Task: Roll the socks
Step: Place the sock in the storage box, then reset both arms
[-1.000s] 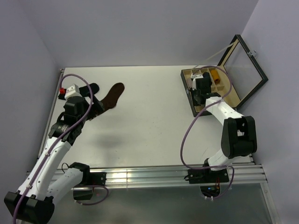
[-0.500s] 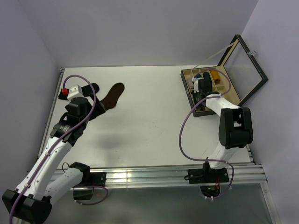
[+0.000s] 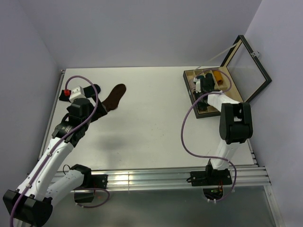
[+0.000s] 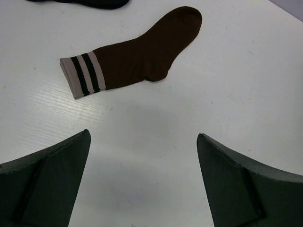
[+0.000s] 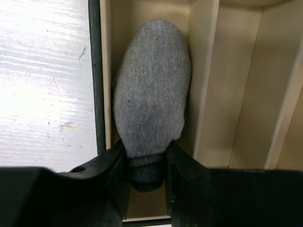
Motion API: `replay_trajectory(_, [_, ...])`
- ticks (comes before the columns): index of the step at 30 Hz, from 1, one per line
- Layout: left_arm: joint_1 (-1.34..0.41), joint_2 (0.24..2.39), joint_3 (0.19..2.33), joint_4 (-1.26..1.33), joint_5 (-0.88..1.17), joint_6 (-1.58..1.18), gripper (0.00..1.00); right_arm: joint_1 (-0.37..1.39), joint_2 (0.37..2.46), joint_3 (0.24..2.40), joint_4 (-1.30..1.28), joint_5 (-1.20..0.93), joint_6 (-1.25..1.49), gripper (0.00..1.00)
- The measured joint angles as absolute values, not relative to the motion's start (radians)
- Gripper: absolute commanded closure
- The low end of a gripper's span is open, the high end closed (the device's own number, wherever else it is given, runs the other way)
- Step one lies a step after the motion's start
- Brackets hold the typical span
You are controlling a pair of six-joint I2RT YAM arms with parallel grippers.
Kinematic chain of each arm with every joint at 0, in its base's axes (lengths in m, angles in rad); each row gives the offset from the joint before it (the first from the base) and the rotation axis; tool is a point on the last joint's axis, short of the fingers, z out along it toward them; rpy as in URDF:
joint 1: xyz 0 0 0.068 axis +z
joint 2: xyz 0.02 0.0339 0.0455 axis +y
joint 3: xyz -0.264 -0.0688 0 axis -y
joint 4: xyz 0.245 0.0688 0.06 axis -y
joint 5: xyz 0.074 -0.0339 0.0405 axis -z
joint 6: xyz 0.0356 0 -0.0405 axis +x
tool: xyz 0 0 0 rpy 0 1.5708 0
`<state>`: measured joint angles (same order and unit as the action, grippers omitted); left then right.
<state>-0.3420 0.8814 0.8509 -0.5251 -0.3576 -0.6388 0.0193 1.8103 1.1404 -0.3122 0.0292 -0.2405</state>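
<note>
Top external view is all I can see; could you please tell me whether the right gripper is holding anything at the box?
Observer: Yes, the right gripper is shut on a grey sock bundle.
Operator: Thank you. Where is the bundle?
Observer: Inside the box, in the compartment along its dark outer wall.
Operator: And the left gripper?
Observer: The left gripper is open, hovering over bare table short of the brown sock, whose cuff is pale with dark stripes.

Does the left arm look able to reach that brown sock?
Probably yes: the left tool hangs open just short of the brown sock, with nothing lying between them.
</note>
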Motion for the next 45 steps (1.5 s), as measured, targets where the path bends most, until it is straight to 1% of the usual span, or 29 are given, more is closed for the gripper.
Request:
replay_trajectory(1, [-0.342,0.881,0.851,-0.525,-0.358,-0.639,0.01,0.019,1.81,1.142,-0.315,0.029,-0.241,0.6])
replay_trajectory(3, [-0.342,0.881,0.851,-0.525,-0.358,-0.639,0.0,0.019,1.811,1.145,-0.317,0.028,-0.244,0.55])
replay_trajectory(6, [-0.342,0.881,0.851,-0.525,-0.358,-0.639,0.01,0.012,1.81,1.145,-0.316,0.024,-0.248,0.52])
replay_trajectory(8, [-0.342,0.881,0.851,-0.525,-0.358,-0.639,0.0,0.011,1.81,1.145,-0.315,0.024,-0.249,0.51])
replay_trajectory(12, [-0.342,0.881,0.851,-0.525,-0.357,-0.639,0.01,0.01,1.806,1.144,-0.316,0.025,-0.252,0.45])
replay_trajectory(21, [-0.342,0.881,0.85,-0.525,-0.357,-0.639,0.01,0.009,1.772,1.126,-0.313,0.011,-0.246,0.38])
replay_trajectory(31, [-0.342,0.879,0.845,-0.526,-0.356,-0.639,0.0,0.01,1.656,1.085,-0.339,0.019,-0.18,0.38])
replay_trajectory(34, [-0.342,0.878,0.845,-0.526,-0.356,-0.64,0.01,0.011,1.587,1.078,-0.347,0.021,-0.142,0.38])
replay_trajectory(39, [-0.342,0.863,0.845,-0.529,-0.356,-0.64,0.01,0.011,1.394,1.071,-0.362,0.024,-0.035,0.38])
replay_trajectory(41, [-0.342,0.849,0.845,-0.529,-0.357,-0.64,0.0,0.011,1.286,1.07,-0.36,0.015,0.03,0.38])
replay_trajectory(45, [-0.342,0.825,0.847,-0.542,-0.37,-0.64,0.01,0.011,1.04,1.04,-0.343,-0.007,0.159,0.32])
